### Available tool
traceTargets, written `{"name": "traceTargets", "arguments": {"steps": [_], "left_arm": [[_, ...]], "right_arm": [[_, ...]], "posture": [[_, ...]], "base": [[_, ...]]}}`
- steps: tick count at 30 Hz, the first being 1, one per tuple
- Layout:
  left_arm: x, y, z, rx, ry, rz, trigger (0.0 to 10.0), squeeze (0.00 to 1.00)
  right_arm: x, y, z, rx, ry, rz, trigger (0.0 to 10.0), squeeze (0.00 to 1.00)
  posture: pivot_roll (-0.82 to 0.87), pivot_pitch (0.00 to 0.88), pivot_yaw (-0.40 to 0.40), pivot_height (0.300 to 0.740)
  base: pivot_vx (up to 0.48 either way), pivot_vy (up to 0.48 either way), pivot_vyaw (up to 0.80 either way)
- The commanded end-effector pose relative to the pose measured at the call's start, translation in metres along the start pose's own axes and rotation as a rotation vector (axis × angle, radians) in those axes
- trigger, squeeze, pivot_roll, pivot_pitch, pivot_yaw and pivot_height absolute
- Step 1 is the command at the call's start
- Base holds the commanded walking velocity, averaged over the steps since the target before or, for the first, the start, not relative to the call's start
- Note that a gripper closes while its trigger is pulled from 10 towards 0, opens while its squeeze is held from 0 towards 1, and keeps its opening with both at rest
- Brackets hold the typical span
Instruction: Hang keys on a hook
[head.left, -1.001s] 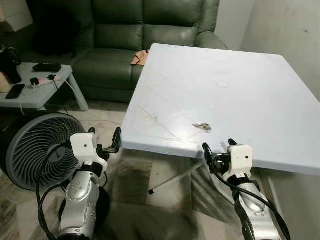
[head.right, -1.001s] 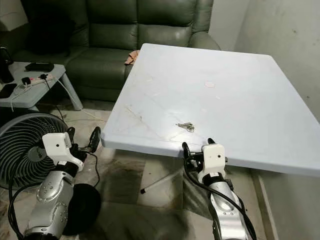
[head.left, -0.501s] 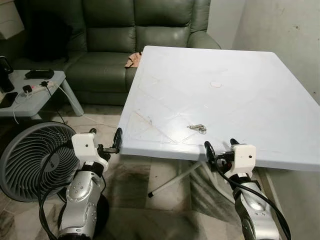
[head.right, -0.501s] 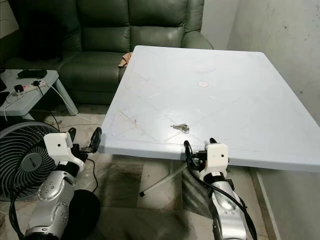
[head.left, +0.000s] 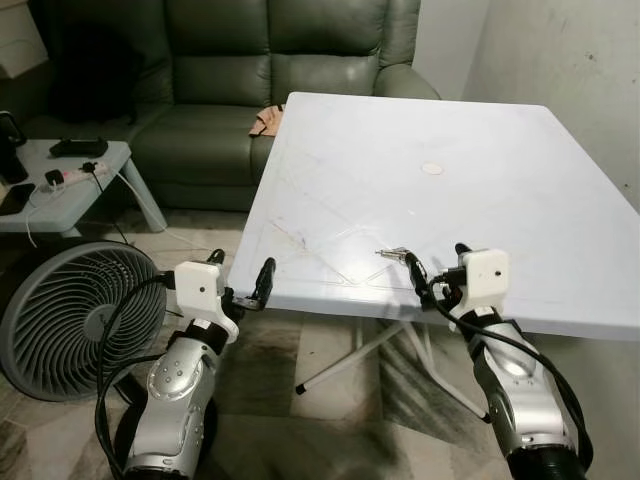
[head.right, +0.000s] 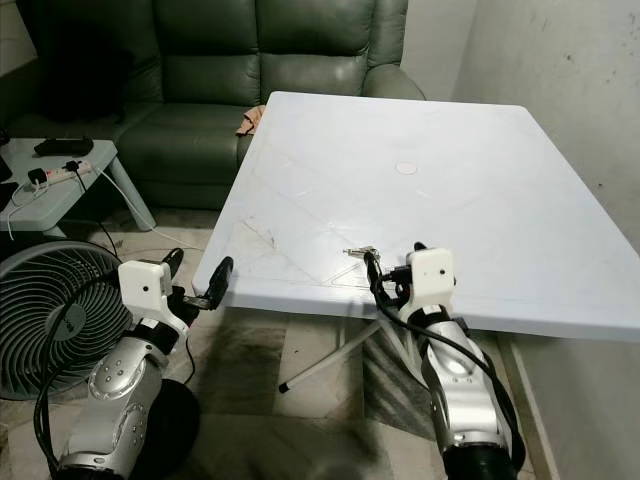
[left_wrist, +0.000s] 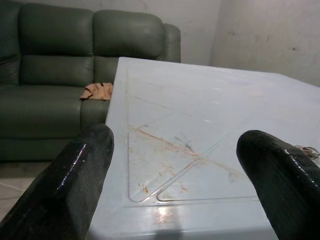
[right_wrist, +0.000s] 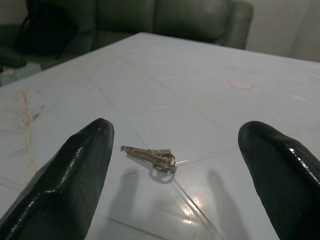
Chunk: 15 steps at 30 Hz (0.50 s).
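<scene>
White folding table takes up the centre and right of the left eye frame, with a rust-coloured stain and scuffs near its front-left corner and a small round mark further back on the top.

Keys: a small bunch lying flat on the tabletop near the front edge, in the lower centre of the head views. Not held and not touched by anything.

Right gripper: raised to the table's front edge, lower right of centre in the left eye frame, just beside the keys. Fingers spread wide apart. In the right wrist view the keys sit on the table between the two black fingertips, ahead of them, with a clear gap on both sides.

Left gripper: at the table's front-left corner, lower left of centre in the left eye frame. Fingers also spread apart, holding nothing. The left wrist view looks across the stained corner of the tabletop between its fingertips.

Surroundings: green leather sofa across the top of the frame, an orange cloth on its seat beside the table's far-left corner. Floor fan at lower left. Small side table at left edge carrying a power strip and dark handsets.
</scene>
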<state>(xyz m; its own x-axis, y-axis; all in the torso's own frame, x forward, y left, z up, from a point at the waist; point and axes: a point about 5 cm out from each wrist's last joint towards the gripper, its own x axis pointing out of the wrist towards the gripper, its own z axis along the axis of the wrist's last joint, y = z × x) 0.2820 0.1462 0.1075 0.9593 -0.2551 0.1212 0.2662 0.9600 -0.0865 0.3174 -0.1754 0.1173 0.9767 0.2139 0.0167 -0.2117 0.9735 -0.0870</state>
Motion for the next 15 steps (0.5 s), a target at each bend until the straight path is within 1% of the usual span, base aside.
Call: {"name": "traceTargets", "arguments": {"steps": [1,4,6,8,15], "left_arm": [[-0.002,0.000,0.003,0.007,0.002,-0.011,10.0,0.00],[-0.004,-0.002,0.004,0.004,0.000,-0.018,10.0,0.00],[-0.007,-0.004,0.005,0.002,-0.001,-0.019,10.0,0.00],[-0.012,-0.007,0.007,-0.007,0.001,-0.016,10.0,0.00],[-0.022,-0.013,0.011,-0.004,-0.002,-0.017,10.0,0.00]], "right_arm": [[0.004,-0.001,0.003,-0.005,0.012,0.016,10.0,0.00],[0.010,-0.001,0.005,0.004,0.035,0.056,10.0,0.00],[0.012,-0.001,0.007,-0.003,0.040,0.083,10.0,0.00],[0.018,0.001,0.009,-0.025,0.066,0.134,10.0,0.00],[0.025,0.002,0.012,0.002,0.099,0.171,10.0,0.00]], "posture": [[0.01,0.061,-0.041,0.732],[0.01,0.081,-0.052,0.732],[0.02,0.101,-0.064,0.732],[0.03,0.122,-0.075,0.732],[0.04,0.151,-0.088,0.732]], "base": [[0.000,0.000,0.00],[0.000,0.000,0.00],[0.000,0.000,0.00],[0.000,0.000,0.00],[0.000,0.000,0.00]]}}
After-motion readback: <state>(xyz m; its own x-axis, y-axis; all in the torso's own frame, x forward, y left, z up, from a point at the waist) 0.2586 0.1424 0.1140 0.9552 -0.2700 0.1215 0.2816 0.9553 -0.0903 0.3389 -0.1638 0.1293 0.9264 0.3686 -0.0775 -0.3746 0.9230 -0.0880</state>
